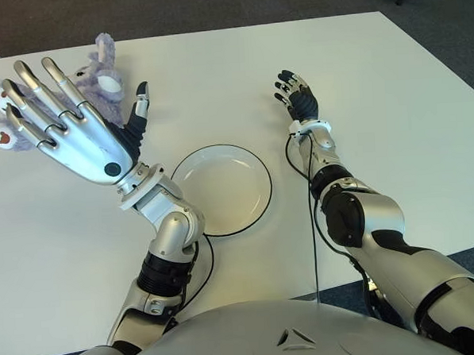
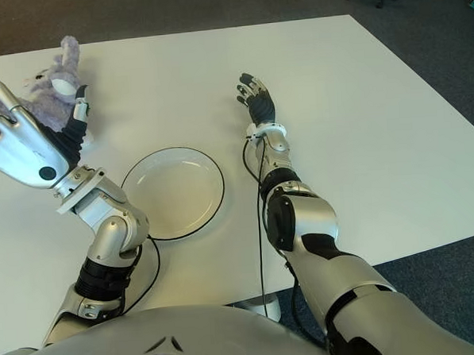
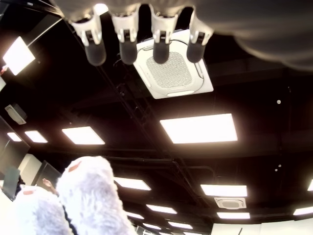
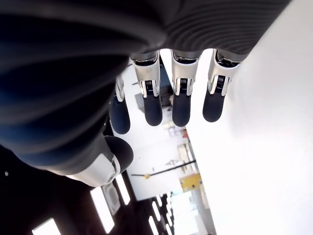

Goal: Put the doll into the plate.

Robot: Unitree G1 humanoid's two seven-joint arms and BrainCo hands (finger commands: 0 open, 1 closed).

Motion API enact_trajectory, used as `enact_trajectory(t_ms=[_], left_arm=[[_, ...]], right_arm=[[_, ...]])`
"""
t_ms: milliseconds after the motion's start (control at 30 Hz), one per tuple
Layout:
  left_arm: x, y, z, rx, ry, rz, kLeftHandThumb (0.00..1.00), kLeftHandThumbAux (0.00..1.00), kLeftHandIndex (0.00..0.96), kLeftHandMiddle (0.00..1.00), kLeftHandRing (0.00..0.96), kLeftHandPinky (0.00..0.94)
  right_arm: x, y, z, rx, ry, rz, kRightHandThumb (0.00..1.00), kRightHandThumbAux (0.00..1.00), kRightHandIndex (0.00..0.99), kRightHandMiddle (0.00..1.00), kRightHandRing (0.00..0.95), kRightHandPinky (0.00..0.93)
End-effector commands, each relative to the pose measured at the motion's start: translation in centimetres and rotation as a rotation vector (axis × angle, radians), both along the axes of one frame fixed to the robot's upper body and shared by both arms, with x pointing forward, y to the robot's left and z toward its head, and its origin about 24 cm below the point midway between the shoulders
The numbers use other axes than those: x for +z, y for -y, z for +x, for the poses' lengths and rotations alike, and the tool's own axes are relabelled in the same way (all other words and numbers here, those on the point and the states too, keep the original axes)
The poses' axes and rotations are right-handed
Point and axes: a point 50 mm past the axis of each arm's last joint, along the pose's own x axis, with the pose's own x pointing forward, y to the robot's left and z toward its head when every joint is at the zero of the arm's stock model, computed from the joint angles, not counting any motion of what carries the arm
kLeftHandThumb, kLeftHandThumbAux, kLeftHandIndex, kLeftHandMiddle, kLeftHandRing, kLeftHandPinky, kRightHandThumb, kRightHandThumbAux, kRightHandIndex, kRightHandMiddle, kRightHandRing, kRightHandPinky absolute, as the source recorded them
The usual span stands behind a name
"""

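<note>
Left wrist view shows my four fingertips (image 3: 127, 49) spread apart against the ceiling lights, with nothing between them, and the pale fuzzy feet of the doll (image 3: 88, 198) farther off. From the head camera, my left hand (image 1: 67, 123) is raised, fingers fanned wide and nearly straight, thumb standing off to the side, palm turned away from me. It shows in front of the doll (image 1: 97, 77), a lavender plush animal with long ears and white paws with reddish pads. The doll sits on the table (image 1: 392, 98) toward the far left corner; my fingers cover part of it, and whether they touch it I cannot tell. None of them is curled around it.

Just near of that hand, and a little to its right, lies the plate (image 1: 255, 216), white with a dark rim, round and shallow, flat on the table in front of my torso. My left forearm crosses its left edge as seen from above. The doll is well apart from the plate, beyond it and to the left.

My right hand (image 1: 296, 95) shows to the right of the plate, farther out over the table, arm stretched forward. In the right wrist view its fingers (image 4: 181, 107) hang loosely apart, slightly bent, gripping nothing. A black cable (image 1: 311, 221) runs along the right forearm.
</note>
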Motion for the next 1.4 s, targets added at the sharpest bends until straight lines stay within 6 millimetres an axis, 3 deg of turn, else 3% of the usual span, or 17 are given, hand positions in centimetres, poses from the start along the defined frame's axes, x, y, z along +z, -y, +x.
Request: enact_trajectory(t_ms=[33,633,1400], left_arm=[[-0.4,-0.1,-0.9,0.028,0.020,-0.045,0.053,0.133,0.000,0.000,0.000,0.000],[0.2,-3.2,-1.5,0.077,0.319,-0.051,0.193,0.176,0.000,0.000,0.000,0.000],[0.2,-6.0,-1.5,0.115,0.380,-0.115,0.216,0.250,0.000,0.000,0.000,0.000]], right_arm=[[-2.9,-0.3,-1.3,0.007,-0.124,0.021,0.708,0.698,0.178,0.156,0.130,0.140],[-3.0,-0.3,-1.3,0.006,-0.131,0.010,0.712,0.685,0.182,0.154,0.133,0.153],[-3.2,-0.2,-1.4,0.000,-0.149,-0.007,0.727,0.683,0.175,0.150,0.128,0.158]])
